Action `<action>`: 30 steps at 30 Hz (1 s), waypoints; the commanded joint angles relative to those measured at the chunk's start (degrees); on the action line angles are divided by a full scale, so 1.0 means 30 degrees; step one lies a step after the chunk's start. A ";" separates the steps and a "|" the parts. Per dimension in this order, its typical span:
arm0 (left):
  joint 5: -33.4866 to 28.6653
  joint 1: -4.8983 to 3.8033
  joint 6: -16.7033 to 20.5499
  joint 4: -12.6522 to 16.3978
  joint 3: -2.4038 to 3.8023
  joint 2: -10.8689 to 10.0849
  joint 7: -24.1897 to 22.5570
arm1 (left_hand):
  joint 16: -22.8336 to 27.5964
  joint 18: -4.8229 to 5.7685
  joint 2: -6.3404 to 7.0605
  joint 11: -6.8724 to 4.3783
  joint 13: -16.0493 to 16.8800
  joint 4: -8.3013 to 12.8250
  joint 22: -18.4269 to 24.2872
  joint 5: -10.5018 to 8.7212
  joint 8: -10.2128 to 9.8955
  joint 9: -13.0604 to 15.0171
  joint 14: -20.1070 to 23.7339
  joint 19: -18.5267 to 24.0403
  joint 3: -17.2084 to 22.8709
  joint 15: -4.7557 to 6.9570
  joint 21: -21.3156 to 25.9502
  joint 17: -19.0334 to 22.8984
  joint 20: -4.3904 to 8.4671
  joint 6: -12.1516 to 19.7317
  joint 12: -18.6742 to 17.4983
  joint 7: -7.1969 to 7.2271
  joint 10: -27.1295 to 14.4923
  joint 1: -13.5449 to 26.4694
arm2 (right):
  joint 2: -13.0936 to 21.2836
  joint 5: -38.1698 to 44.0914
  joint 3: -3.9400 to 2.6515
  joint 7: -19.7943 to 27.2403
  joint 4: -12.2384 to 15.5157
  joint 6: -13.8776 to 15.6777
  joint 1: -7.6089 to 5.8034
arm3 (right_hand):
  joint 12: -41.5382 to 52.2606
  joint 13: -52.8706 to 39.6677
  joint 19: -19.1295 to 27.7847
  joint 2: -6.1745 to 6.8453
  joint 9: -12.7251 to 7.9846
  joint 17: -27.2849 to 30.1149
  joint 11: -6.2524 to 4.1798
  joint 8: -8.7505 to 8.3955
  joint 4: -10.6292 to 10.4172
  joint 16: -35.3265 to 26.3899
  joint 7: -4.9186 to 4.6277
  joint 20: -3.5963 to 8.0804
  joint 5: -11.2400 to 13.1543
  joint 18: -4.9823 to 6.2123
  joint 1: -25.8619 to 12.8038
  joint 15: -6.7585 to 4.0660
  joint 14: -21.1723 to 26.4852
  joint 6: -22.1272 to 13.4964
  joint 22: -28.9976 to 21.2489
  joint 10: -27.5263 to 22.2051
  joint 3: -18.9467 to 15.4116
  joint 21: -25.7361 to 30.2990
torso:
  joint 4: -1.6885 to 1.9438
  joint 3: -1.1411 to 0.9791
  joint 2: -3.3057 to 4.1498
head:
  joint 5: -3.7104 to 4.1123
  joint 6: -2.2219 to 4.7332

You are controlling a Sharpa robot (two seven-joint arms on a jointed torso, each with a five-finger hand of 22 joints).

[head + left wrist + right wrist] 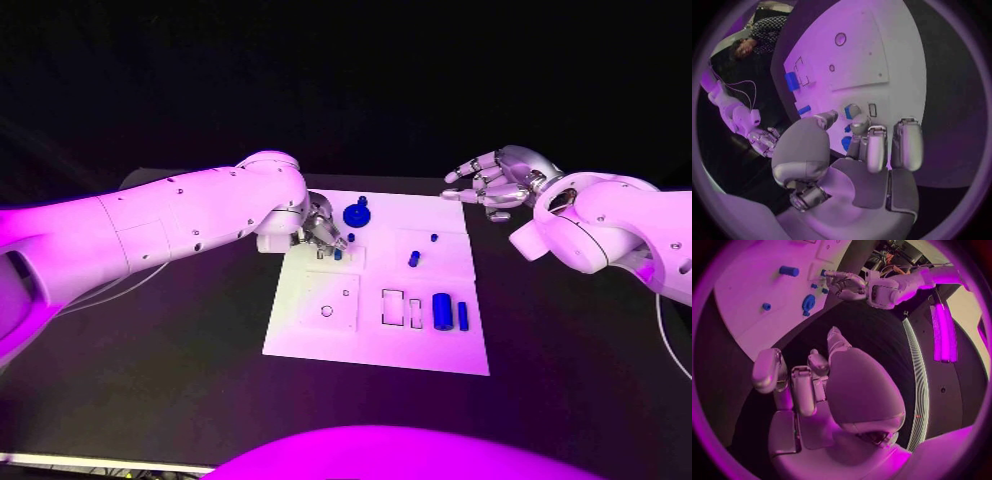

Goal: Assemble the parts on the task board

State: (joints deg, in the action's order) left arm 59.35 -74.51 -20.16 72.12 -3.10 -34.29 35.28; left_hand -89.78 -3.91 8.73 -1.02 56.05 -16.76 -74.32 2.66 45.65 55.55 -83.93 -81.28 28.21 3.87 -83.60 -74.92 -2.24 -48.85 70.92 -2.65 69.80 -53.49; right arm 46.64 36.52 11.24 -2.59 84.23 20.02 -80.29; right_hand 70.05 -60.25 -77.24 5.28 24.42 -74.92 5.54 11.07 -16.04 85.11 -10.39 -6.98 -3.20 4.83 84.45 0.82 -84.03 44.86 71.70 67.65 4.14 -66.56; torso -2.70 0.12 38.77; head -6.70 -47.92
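Over the far left of the white task board (378, 345), the left hand (320, 228) is lowered, fingers curled near small blue parts (338, 254); whether one is pinched cannot be told. Slow, vertical seating is advised. Right hand (498, 178) is held apart, empty.

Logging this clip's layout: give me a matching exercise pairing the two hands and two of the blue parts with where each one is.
Things:
1. left hand
2. right hand
3. round blue part
4. long blue part

Places:
A. beyond the task board's far right corner, over black table
B. board's near right area, beside rectangular outlines
C. over the board's far left area
D. board's far edge, right beside the left hand

Pairs: 1-C, 2-A, 3-D, 4-B
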 commanded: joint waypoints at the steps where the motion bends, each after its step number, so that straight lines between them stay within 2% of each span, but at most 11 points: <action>1: 0.0022 -0.0016 0.0236 0.0227 0.0143 -0.0075 -0.0150 | -0.0072 0.0217 0.0014 -0.0012 -0.0083 0.0006 0.0049 0.0128 -0.0112 0.0012 -0.2022 -0.0070 -0.0161 0.0113 0.0024 -0.5027 0.0012 -0.0087 -0.0106 0.0001 -0.0213 0.0164 | -0.0015 0.0165 -0.0005 0.0182 -0.0042 -0.0258 0.0046 | -0.0119 0.0023 0.0109 -0.0171 -0.0030 -0.1334 -0.0014 0.0117 -0.0045 -0.0093 -0.0022 0.0003 0.0047 0.0260 -0.0045 0.0073 -0.1078 -0.0027 -0.0017 -0.0121 -0.0078 0.0094 | 0.0014 0.0012 -0.0032 | -0.0022 0.0132; 7: -0.0878 -0.0072 0.0651 0.0778 0.0755 -0.0392 -0.0202 | 0.0118 0.0164 -0.0130 0.0093 -0.0514 0.0014 0.0326 0.0133 -0.0466 -0.0097 -0.1932 0.0094 -0.0565 0.0041 0.0163 -0.4825 -0.0022 0.0278 -0.0429 -0.0130 -0.0634 -0.0103 | -0.0056 0.0165 -0.0005 0.0206 -0.0214 -0.0254 0.0105 | -0.0119 0.0023 0.0109 -0.0171 -0.0030 -0.1334 -0.0014 0.0117 -0.0045 -0.0093 -0.0022 0.0003 0.0047 0.0260 -0.0045 0.0073 -0.1078 -0.0027 -0.0017 -0.0121 -0.0078 0.0094 | -0.0008 0.0014 -0.0017 | -0.0058 0.0250; 10: -0.1147 -0.0206 0.0968 0.0979 0.1030 -0.0566 -0.0246 | 0.0577 0.0022 -0.0365 0.0521 -0.1309 0.0009 0.1067 0.0153 -0.1845 -0.0966 -0.1698 0.0543 -0.1191 -0.0304 0.0546 -0.4351 -0.0290 0.1096 -0.0988 -0.0625 -0.1510 -0.0553 | -0.0070 0.0165 -0.0005 0.0215 -0.0313 -0.0242 0.0126 | -0.0119 0.0023 0.0109 -0.0171 -0.0030 -0.1334 -0.0014 0.0117 -0.0045 -0.0093 -0.0022 0.0003 0.0047 0.0260 -0.0045 0.0073 -0.1078 -0.0027 -0.0017 -0.0121 -0.0078 0.0094 | -0.0019 -0.0002 -0.0021 | -0.0097 0.0318; 11: -0.1186 -0.0267 0.1053 0.0998 0.1091 -0.0617 -0.0258 | 0.0596 0.0012 -0.0392 0.0567 -0.1363 0.0004 0.1110 0.0140 -0.2019 -0.1099 -0.1687 0.0570 -0.1272 -0.0353 0.0572 -0.4331 -0.0326 0.1147 -0.1023 -0.0682 -0.1580 -0.0605 | -0.0070 0.0165 -0.0004 0.0217 -0.0336 -0.0237 0.0131 | -0.0119 0.0023 0.0109 -0.0171 -0.0030 -0.1334 -0.0014 0.0117 -0.0045 -0.0093 -0.0022 0.0003 0.0047 0.0260 -0.0045 0.0073 -0.1078 -0.0027 -0.0017 -0.0121 -0.0078 0.0094 | -0.0021 -0.0007 -0.0030 | -0.0105 0.0330; 12: -0.1208 -0.0358 0.1151 0.0990 0.1152 -0.0677 -0.0272 | 0.0851 -0.0062 -0.0432 0.0887 -0.2483 0.0042 0.1549 0.0140 -0.3291 -0.1867 -0.1548 0.0829 -0.1392 -0.0578 0.0794 -0.4070 -0.0488 0.2309 -0.1780 -0.1087 -0.2530 -0.1079 | -0.0069 0.0165 -0.0004 0.0220 -0.0363 -0.0232 0.0135 | -0.0119 0.0023 0.0109 -0.0171 -0.0030 -0.1334 -0.0014 0.0117 -0.0045 -0.0093 -0.0022 0.0003 0.0047 0.0260 -0.0045 0.0073 -0.1078 -0.0027 -0.0017 -0.0121 -0.0078 0.0094 | -0.0020 -0.0018 -0.0024 | -0.0110 0.0353; 14: -0.1214 -0.0531 0.1301 0.0891 0.1223 -0.0759 -0.0296 | 0.0936 -0.0103 -0.0466 0.1230 -0.3178 0.0012 0.1699 0.0154 -0.4315 -0.2857 -0.1492 0.0924 -0.1688 -0.0917 0.0898 -0.3977 -0.0807 0.2403 -0.2235 -0.1429 -0.3089 -0.1758 | -0.0066 0.0165 -0.0004 0.0225 -0.0410 -0.0218 0.0140 | -0.0119 0.0023 0.0109 -0.0171 -0.0030 -0.1334 -0.0014 0.0117 -0.0045 -0.0093 -0.0022 0.0003 0.0047 0.0260 -0.0045 0.0073 -0.1078 -0.0027 -0.0017 -0.0121 -0.0078 0.0094 | -0.0013 -0.0034 -0.0021 | -0.0132 0.0394; 17: -0.1152 -0.0808 0.1535 0.0539 0.1294 -0.0836 -0.0341 | 0.1008 -0.0151 -0.0654 0.1514 -0.3855 0.0067 0.1873 0.0171 -0.5518 -0.4076 -0.1440 0.1029 -0.1831 -0.1179 0.1007 -0.3887 -0.1064 0.2861 -0.2632 -0.1776 -0.3548 -0.2956 | -0.0058 0.0165 -0.0003 0.0251 -0.0505 -0.0153 0.0146 | -0.0129 0.0038 0.0104 -0.0197 -0.0039 -0.1345 -0.0015 0.0142 -0.0057 -0.0095 -0.0022 0.0004 0.0045 0.0257 -0.0075 0.0072 -0.1080 -0.0044 -0.0008 -0.0131 -0.0100 0.0098 | 0.0003 -0.0042 0.0009 | -0.0161 0.0476; 20: -0.1045 -0.0991 0.1706 0.0047 0.1328 -0.0797 -0.0437 | 0.1058 -0.0172 -0.0805 0.1651 -0.4267 0.0067 0.1945 0.0164 -0.6072 -0.4856 -0.1405 0.1075 -0.1807 -0.1305 0.1057 -0.3821 -0.1205 0.2915 -0.2844 -0.1928 -0.3768 -0.3741 | -0.0062 0.0165 -0.0003 0.0315 -0.0605 -0.0049 0.0148 | -0.0306 0.0295 0.0205 -0.0202 -0.0040 -0.1200 -0.0017 0.0147 -0.0049 -0.0165 -0.0021 0.0004 0.0043 0.0300 -0.0065 0.0071 -0.1043 -0.0045 -0.0150 -0.0329 -0.0099 0.0286 | 0.0000 -0.0035 0.0039 | -0.0194 0.0583; 22: -0.0983 -0.1093 0.1772 -0.0391 0.1340 -0.0698 -0.0537 | 0.1031 -0.0172 -0.0807 0.1661 -0.4260 0.0069 0.1942 0.0164 -0.6160 -0.5007 -0.1419 0.1073 -0.1805 -0.1320 0.1058 -0.3845 -0.1228 0.2910 -0.2823 -0.1937 -0.3737 -0.3885 | -0.0062 0.0165 -0.0003 0.0365 -0.0654 0.0018 0.0149 | -0.0455 0.0468 0.0400 -0.0225 -0.0048 -0.0853 -0.0021 0.0174 -0.0025 -0.0348 -0.0018 0.0006 0.0041 0.0378 -0.0021 0.0067 -0.0946 -0.0057 -0.0411 -0.0487 -0.0091 0.0644 | -0.0032 -0.0014 0.0074 | -0.0250 0.0692; 26: -0.0804 -0.1268 0.1656 -0.1276 0.1353 -0.0387 -0.0732 | 0.1003 -0.0169 -0.0798 0.1661 -0.4203 0.0068 0.1922 0.0163 -0.6195 -0.5066 -0.1435 0.1062 -0.1811 -0.1321 0.1050 -0.3873 -0.1237 0.2917 -0.2779 -0.1936 -0.3684 -0.3932 | -0.0057 0.0165 -0.0003 0.0429 -0.0698 0.0174 0.0150 | -0.0759 0.0842 0.0613 -0.0250 -0.0060 -0.0466 -0.0025 0.0217 -0.0009 -0.0575 -0.0015 0.0011 0.0043 0.0458 0.0020 0.0058 -0.0825 -0.0078 -0.0695 -0.0795 -0.0093 0.1047 | -0.0086 -0.0015 0.0116 | -0.0305 0.0713; 30: -0.0449 -0.1371 0.1366 -0.1888 0.1357 -0.0105 -0.0873 | 0.0978 -0.0166 -0.0859 0.1648 -0.4145 0.0029 0.1895 0.0162 -0.6178 -0.5191 -0.1451 0.1043 -0.1826 -0.1317 0.1038 -0.3893 -0.1253 0.2728 -0.2707 -0.1915 -0.3574 -0.3976 | -0.0072 0.0109 -0.0003 0.0557 -0.0722 0.0441 0.0150 | -0.4300 0.5178 0.2322 -0.0323 -0.0133 0.2479 -0.0104 0.0476 -0.0037 -0.2625 0.0052 0.0096 0.0034 0.1110 0.0180 -0.0036 0.0103 -0.0194 -0.3239 -0.3597 -0.0138 0.4625 | -0.0165 -0.0003 0.0205 | -0.0431 0.0705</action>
State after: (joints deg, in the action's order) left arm 57.07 -78.49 -15.82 66.81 0.95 -34.87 34.13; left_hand -86.96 -3.91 6.09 3.99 43.57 -16.52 -68.57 2.86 27.37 40.03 -83.83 -78.10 22.92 0.28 -80.69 -74.91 -5.64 -40.25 62.56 -8.39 58.86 -65.04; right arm 46.47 36.55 11.24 -2.19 82.09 20.55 -79.88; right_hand 57.34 -45.07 -70.12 4.49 24.03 -67.13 5.98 12.38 -16.17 76.96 -10.03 -6.73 -3.20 7.98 84.77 0.73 -83.62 44.36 61.63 58.28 4.01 -52.24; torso -2.96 0.05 39.16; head -7.77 -45.83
